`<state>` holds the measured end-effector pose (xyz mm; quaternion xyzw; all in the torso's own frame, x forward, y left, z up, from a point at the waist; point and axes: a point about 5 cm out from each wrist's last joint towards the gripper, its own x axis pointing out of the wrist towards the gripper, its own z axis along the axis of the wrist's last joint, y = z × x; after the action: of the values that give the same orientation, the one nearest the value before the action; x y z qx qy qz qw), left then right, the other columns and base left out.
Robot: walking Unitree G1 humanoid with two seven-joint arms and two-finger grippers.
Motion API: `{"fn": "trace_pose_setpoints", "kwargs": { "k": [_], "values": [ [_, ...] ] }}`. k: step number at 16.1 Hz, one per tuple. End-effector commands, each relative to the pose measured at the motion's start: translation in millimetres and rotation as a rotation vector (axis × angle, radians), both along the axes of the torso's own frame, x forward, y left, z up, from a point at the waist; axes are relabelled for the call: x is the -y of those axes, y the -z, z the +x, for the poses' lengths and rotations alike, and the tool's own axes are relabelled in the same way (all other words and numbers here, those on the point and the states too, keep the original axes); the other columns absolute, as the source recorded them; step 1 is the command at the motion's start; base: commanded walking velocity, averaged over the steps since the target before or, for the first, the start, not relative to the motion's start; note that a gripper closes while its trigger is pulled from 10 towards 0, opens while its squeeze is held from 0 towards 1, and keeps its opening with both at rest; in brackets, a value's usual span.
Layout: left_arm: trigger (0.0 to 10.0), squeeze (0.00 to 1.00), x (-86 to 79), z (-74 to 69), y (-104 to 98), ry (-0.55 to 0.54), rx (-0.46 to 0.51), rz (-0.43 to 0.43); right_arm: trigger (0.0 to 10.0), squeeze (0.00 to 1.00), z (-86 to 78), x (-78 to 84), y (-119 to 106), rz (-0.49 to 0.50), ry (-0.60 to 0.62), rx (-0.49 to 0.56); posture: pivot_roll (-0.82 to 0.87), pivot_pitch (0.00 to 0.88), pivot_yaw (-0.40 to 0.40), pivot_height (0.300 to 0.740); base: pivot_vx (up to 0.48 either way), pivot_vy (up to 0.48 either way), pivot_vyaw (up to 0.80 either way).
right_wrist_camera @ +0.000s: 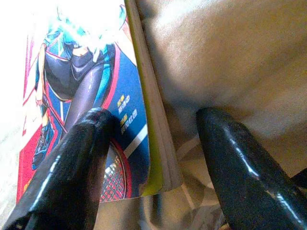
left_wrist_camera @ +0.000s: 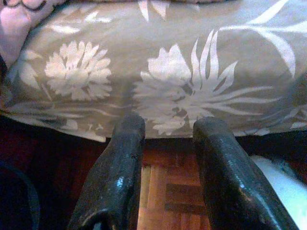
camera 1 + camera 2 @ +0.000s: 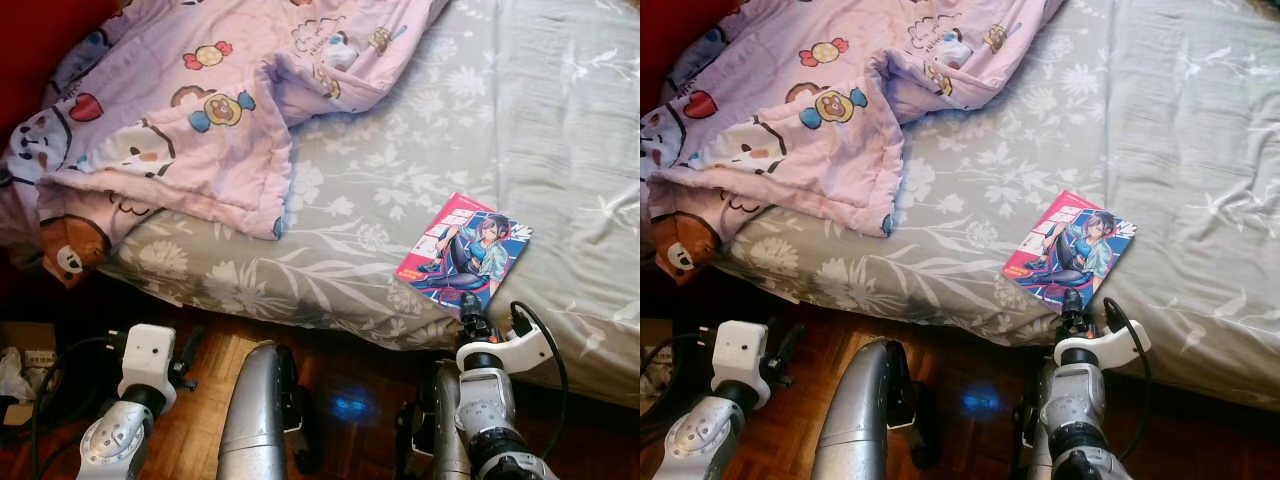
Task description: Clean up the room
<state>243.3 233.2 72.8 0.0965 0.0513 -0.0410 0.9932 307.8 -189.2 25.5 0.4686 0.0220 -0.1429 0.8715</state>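
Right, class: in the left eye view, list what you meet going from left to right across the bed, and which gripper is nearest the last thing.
Pink cartoon-print quilt → bare stretch of grey floral bedsheet → manga book. The right gripper is nearest the book, open at its near edge.

Book [image 3: 463, 250] on the bed [image 3: 420, 150] near its front edge, blanket [image 3: 190, 110] heaped to its left.
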Motion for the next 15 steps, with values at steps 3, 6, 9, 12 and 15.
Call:
{"fn": "trace_pose_setpoints", "kwargs": {
  "k": [3, 6, 9, 12, 15],
  "values": [
    [10.0, 0.0, -7.7, -10.0, 6.8, -0.017, -0.047, 0.019, 10.0, 0.0, -5.4, -16.0, 13.5, 0.031, -0.082, -0.073, 0.29, 0.407, 0.111, 0.584, 0.0, 0.0, 0.0],
    [10.0, 0.0, -8.4, -10.6, 6.4, -0.019, -0.05, 0.023, 10.0, 0.0, -4.1, -27.3, 13.5, 0.057, -0.156, -0.049, 0.29, 0.409, 0.113, 0.584, 0.0, 0.0, 0.0],
    [10.0, 0.0, -9.5, -10.3, 6.0, -0.022, -0.05, 0.025, 10.0, 0.0, -8.7, -31.9, 17.6, 0.08, -0.172, -0.042, 0.28, 0.408, 0.112, 0.584, 0.0, 0.0, 0.0],
    [10.0, 0.0, -10.8, -8.7, 5.2, -0.026, -0.046, 0.029, 10.0, 0.0, -16.7, -40.1, 25.0, 0.122, -0.205, -0.039, 0.28, 0.404, 0.113, 0.584, 0.0, 0.0, 0.0],
    [10.0, 0.0, -11.3, -7.8, 4.6, -0.023, -0.044, 0.037, 10.0, 0.0, -17.6, -43.6, 25.8, 0.15, -0.228, -0.028, 0.29, 0.403, 0.112, 0.584, 0.0, 0.0, 0.0]
  ]
}}
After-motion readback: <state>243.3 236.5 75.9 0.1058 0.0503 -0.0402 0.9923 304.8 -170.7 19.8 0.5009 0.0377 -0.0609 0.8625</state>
